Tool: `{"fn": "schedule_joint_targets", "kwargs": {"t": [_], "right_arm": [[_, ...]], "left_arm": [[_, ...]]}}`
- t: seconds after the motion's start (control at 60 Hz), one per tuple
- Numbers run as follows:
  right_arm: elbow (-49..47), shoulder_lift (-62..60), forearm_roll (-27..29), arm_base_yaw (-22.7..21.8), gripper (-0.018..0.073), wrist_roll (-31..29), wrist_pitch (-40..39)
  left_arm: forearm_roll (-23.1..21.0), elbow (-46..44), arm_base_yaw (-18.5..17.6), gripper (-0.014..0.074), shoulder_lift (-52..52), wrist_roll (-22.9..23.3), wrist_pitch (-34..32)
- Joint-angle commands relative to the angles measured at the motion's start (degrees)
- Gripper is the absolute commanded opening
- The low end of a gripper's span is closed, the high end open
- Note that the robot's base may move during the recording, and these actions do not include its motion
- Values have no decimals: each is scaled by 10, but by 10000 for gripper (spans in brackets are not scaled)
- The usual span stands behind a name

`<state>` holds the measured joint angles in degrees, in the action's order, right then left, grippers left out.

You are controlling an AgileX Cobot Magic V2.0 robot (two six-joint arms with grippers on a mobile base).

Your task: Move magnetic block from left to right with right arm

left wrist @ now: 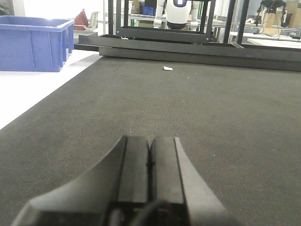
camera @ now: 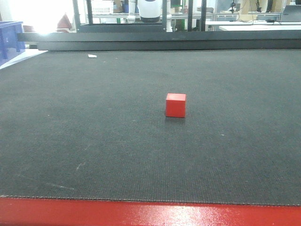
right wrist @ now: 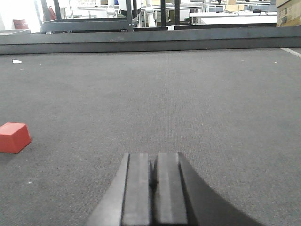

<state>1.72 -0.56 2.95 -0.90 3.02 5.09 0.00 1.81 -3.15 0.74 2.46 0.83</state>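
Red block (camera: 176,105) on dark mat (camera: 94,141), left of my right gripper (right wrist: 153,157); that and my left gripper (left wrist: 149,141) both pressed together.

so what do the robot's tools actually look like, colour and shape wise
Both look alike. The left tool and the right tool are matte dark grey to black, each with two flat rectangular fingers whose outer sides flare into sloped shoulders. No markings or labels show. A dark curved piece, possibly a cable, sits at the left one's base. The arms themselves are out of view.
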Motion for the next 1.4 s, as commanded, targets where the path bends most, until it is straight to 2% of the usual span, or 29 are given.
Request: {"fn": "schedule_joint_targets", "kwargs": {"t": [0.0, 0.783, 0.933, 1.049, 1.183, 1.266, 1.382], "right_arm": [[-3, -11, 0, -3, 67, -3, -51], [-3, -11, 0, -3, 67, -3, -55], [-5, -11, 0, -3, 67, -3, -87], [-45, -10, 0, -3, 67, -3, -82], [-121, 21, 0, -2, 71, -3, -38], [-169, 63, 0, -2, 120, -3, -24], [-230, 145, 0, -2, 295, -3, -24]], "left_arm": [[0, 6, -3, -116, 8, 2, -52], [0, 6, -3, -116, 8, 2, -52], [0, 6, -3, -116, 8, 2, -52], [0, 6, -3, -116, 8, 2, -52], [0, 6, -3, -116, 8, 2, -52], [0, 6, -3, -116, 8, 2, -52], [0, 6, -3, -116, 8, 2, -52]]}}
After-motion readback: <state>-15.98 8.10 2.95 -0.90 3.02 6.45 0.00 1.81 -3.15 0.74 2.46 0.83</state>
